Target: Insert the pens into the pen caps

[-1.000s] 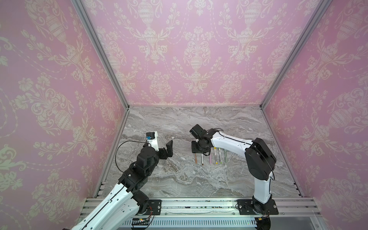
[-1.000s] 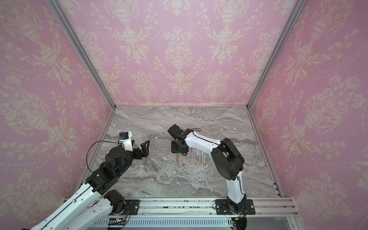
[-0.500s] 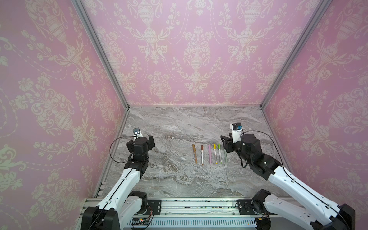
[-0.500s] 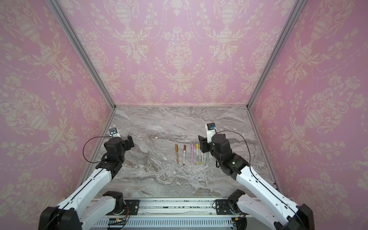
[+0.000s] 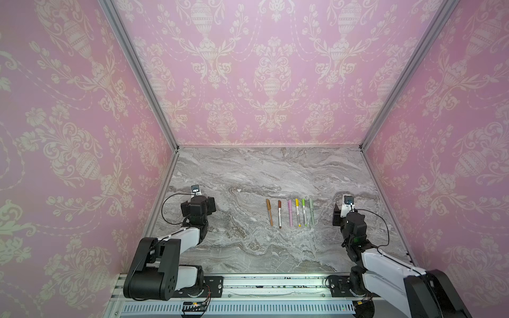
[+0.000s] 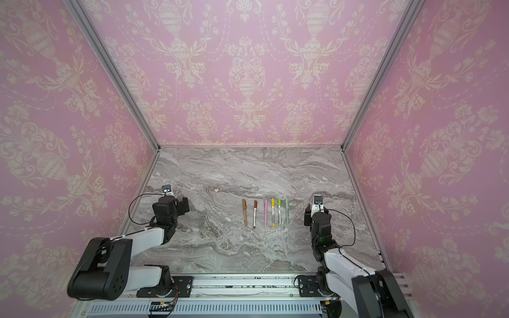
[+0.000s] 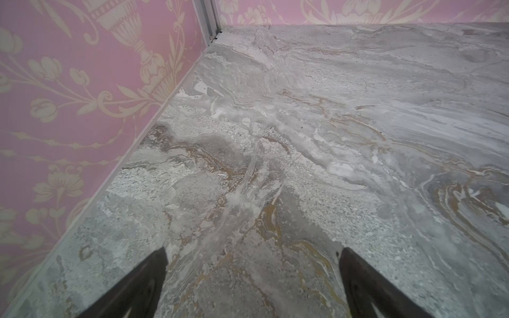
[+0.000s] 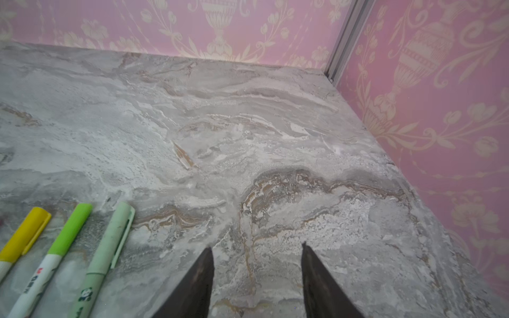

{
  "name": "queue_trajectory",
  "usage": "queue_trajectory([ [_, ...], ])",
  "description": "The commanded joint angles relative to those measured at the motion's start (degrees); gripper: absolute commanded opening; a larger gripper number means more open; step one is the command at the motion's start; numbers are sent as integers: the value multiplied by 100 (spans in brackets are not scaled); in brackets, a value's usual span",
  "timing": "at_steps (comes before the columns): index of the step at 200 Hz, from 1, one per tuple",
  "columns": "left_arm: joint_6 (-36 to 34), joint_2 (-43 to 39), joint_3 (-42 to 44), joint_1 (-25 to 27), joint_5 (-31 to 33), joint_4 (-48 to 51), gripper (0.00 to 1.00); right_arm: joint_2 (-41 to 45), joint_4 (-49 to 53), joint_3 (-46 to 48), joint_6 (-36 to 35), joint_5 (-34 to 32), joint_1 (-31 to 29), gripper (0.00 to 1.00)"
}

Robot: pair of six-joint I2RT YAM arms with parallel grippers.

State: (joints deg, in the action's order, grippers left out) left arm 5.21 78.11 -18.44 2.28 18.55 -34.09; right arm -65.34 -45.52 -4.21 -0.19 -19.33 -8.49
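Pens lie in one parallel row at the centre of the table. Each has its cap on, as far as the views show. Within the last second the right gripper has left the row's left end and withdrawn right, and the left gripper has withdrawn left. Both pairs of jaws stand apart and empty, the left pair wider. Capping appears complete.

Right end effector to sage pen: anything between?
No: the right wrist view shows only bare grey marble tabletop between the right end effector and the pale sage capped pen.
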Motion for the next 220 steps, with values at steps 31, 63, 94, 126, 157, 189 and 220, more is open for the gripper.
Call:
queue_trajectory([
  [31,-396,1050,-318,-286,-1176,-1495,99,-1999,-2477,-660,273,1508,665,51],
  [63,-340,1446,-318,-402,-1438,-1955,99,-2461,-2845,-713,527,2560,1152,54],
  [94,-288,1532,-290,-478,-1544,-2149,99,-2342,-999,-1630,126,3276,1045,70],
  [126,-311,1551,-270,-477,-1526,-2202,99,-2377,-1016,-1627,135,3282,1054,92],
  [157,-346,1547,-224,-445,-1465,-2309,99,-2376,-1089,-1609,150,3262,1047,100],
  [189,-354,1541,-212,-439,-1498,-2320,99,-2366,-1111,-1591,147,3252,1048,100],
  [220,-355,1540,-209,-444,-1500,-2321,99,-2370,-1071,-1609,150,3241,1046,100],
])
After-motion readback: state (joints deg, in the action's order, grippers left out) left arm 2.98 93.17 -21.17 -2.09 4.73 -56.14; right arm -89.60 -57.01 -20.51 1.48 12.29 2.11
